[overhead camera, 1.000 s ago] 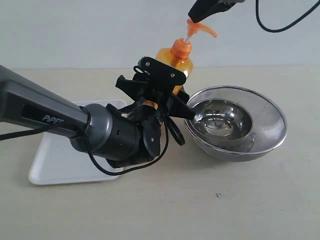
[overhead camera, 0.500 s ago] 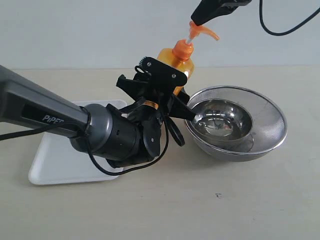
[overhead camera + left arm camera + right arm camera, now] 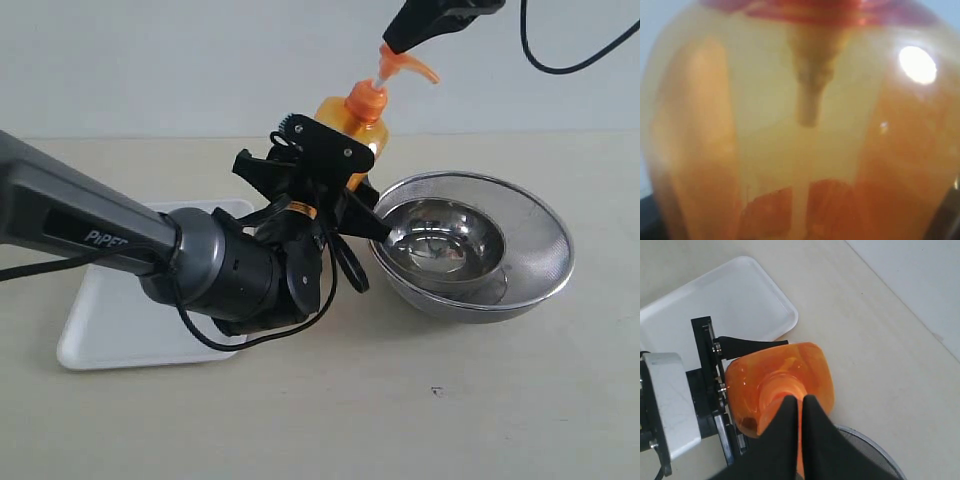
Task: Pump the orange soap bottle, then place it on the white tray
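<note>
The left gripper (image 3: 345,178) has its jaws clamped on either side of the orange soap bottle (image 3: 368,122), holding it upright and clear of the tabletop (image 3: 450,400), just beside the steel mesh bowl (image 3: 525,270). The bottle's translucent body fills the left wrist view. The right gripper (image 3: 394,42) sits on top of the pump head, its jaws pressed together. The white tray (image 3: 110,330) lies flat, partly behind the left arm.

We read white letters "PiPE" on the grey left arm (image 3: 62,212), the rest cut off. The label on the orange soap bottle (image 3: 800,125) is too blurred to read.
</note>
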Robot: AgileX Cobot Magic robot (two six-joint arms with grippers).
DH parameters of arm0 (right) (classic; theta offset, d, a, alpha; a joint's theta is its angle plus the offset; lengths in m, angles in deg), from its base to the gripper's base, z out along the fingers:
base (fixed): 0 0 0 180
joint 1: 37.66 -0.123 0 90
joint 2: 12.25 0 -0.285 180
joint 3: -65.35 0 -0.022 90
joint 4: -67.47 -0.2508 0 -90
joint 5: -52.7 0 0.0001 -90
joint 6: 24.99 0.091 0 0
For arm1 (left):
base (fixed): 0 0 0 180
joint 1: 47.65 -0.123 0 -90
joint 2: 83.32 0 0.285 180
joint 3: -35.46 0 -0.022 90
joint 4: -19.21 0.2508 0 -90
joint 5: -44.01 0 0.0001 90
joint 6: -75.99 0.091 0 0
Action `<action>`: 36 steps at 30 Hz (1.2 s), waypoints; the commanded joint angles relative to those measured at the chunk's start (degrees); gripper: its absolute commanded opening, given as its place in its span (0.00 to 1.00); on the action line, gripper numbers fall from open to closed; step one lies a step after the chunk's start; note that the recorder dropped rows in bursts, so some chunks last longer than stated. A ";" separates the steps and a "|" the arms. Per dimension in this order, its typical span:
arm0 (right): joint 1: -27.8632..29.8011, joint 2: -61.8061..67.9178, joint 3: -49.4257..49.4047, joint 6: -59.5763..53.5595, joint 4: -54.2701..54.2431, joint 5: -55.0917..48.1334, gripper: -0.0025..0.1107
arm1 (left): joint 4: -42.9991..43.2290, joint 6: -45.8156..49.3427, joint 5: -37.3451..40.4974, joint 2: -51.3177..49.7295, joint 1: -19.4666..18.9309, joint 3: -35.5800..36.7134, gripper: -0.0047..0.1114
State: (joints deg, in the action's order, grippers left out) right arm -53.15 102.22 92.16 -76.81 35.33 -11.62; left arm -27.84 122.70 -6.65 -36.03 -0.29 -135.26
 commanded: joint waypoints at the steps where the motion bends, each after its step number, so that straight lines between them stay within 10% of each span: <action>1: -0.39 3.18 -4.90 -0.13 4.97 -5.65 0.02 | 1.87 -2.15 -2.04 0.69 0.67 -0.75 0.08; 36: -0.39 3.18 -10.29 -0.73 3.47 -3.55 0.02 | 2.11 -2.15 -2.40 0.69 0.67 -0.75 0.08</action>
State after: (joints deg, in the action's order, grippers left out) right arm -53.61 105.84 81.68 -77.02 38.82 -14.07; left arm -27.15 121.15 -8.37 -36.39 -0.11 -135.51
